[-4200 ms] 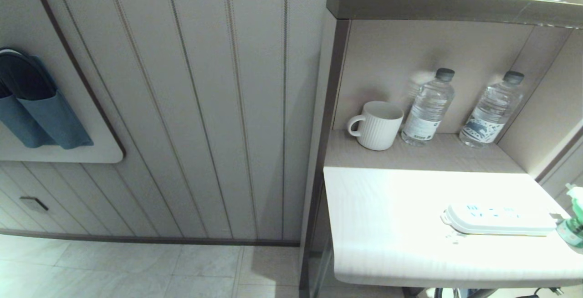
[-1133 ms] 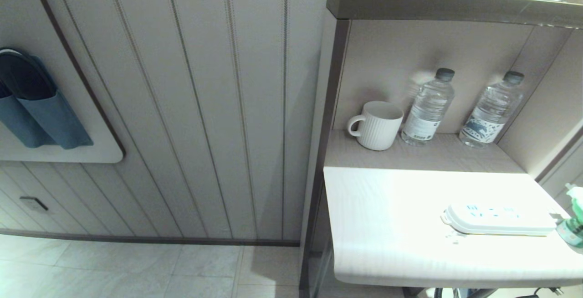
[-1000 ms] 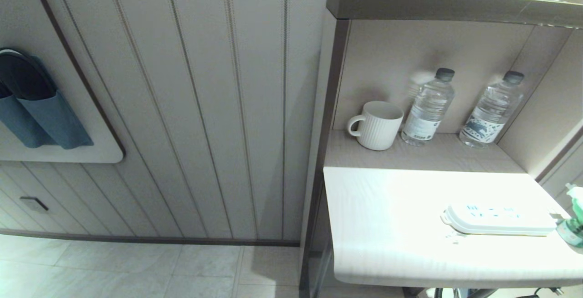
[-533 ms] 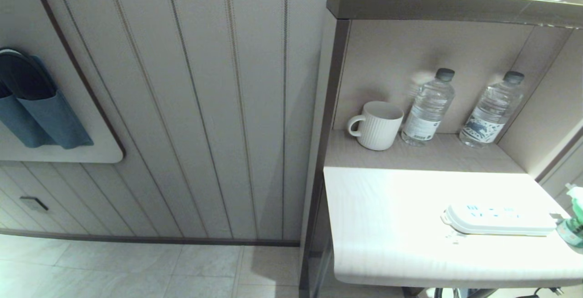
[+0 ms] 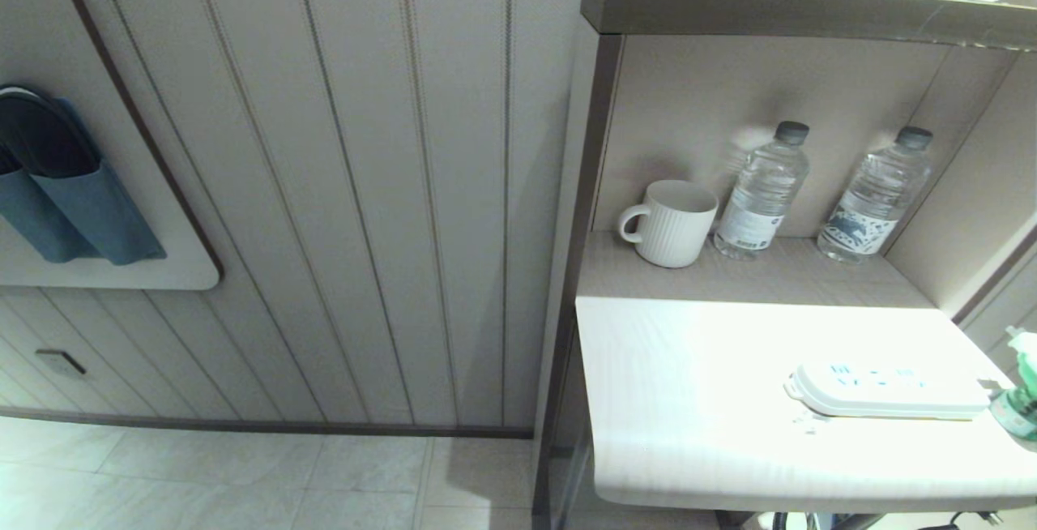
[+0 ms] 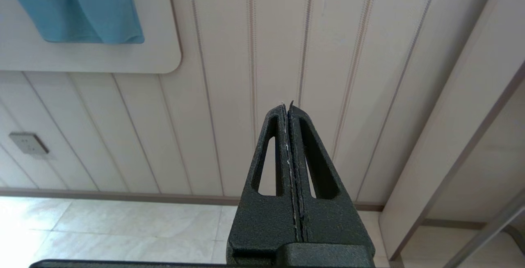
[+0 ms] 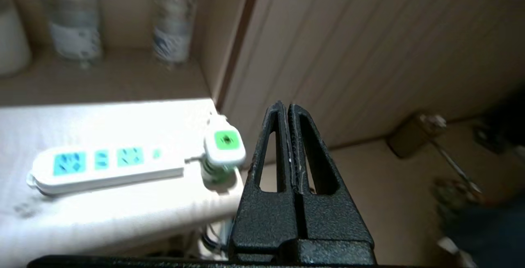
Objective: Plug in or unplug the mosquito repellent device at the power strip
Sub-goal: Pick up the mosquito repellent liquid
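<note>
Jaws shut; white-and-green mosquito repellent device (image 7: 222,153) beside white power strip (image 7: 106,168).

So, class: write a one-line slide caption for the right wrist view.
Shut right gripper hangs off the table's end, beside the mosquito repellent device standing at the power strip's cord end.
</note>
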Tool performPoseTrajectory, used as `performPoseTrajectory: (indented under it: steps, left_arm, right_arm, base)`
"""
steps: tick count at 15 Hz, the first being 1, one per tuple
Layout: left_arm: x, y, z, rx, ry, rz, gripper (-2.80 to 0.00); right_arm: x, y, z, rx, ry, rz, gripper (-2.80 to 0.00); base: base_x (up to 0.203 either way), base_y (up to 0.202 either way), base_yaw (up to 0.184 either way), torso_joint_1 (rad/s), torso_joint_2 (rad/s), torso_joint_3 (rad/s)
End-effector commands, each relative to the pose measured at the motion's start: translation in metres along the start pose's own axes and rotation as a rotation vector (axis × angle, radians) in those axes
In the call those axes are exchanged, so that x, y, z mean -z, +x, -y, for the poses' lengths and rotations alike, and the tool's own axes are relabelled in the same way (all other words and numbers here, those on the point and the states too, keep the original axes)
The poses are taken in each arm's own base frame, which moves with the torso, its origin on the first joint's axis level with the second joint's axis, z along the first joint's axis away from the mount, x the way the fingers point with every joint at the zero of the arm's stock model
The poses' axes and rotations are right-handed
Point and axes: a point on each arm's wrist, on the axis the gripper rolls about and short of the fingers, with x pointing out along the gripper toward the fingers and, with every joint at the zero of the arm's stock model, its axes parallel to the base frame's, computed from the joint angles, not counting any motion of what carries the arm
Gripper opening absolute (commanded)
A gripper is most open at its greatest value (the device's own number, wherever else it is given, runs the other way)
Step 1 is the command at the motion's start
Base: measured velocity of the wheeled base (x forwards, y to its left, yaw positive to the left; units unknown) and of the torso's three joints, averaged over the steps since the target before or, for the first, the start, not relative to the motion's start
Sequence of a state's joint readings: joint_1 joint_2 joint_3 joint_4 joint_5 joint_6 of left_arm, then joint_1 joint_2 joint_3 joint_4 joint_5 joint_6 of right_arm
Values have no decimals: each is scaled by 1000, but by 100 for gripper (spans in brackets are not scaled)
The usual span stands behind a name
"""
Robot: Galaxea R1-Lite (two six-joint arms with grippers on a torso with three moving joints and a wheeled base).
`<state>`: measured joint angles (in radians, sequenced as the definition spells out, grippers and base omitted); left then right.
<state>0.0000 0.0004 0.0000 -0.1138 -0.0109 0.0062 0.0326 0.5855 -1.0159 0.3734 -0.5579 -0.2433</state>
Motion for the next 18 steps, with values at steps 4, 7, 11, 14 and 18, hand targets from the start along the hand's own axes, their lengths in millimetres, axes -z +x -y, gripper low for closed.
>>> performPoseTrajectory:
  steps: [4,7,11,14,18]
  left_arm:
    - [0,0,0,0,0,2,-280]
    - [0,0,0,0,0,2,-280]
    - [0,0,0,0,0,2,-280]
    - [0,0,0,0,0,2,-280]
    - [0,0,0,0,0,2,-280]
  right_arm:
    - [-5,-7,25,132,-20,-37,-280]
    - [-6,-8,22,255,5,-48,-280]
    - [21,-2,1,489,-10,-98,-280]
    - [61,18,-19,515,-60,-164,-280]
    - [90,57,-46,405,-24,-155,0]
  base:
    - [0,0,0,0,0,0]
    - [0,0,0,0,0,0]
    - [0,0,0,0,0,0]
    - [0,0,0,0,0,0]
    - [0,0,0,0,0,0]
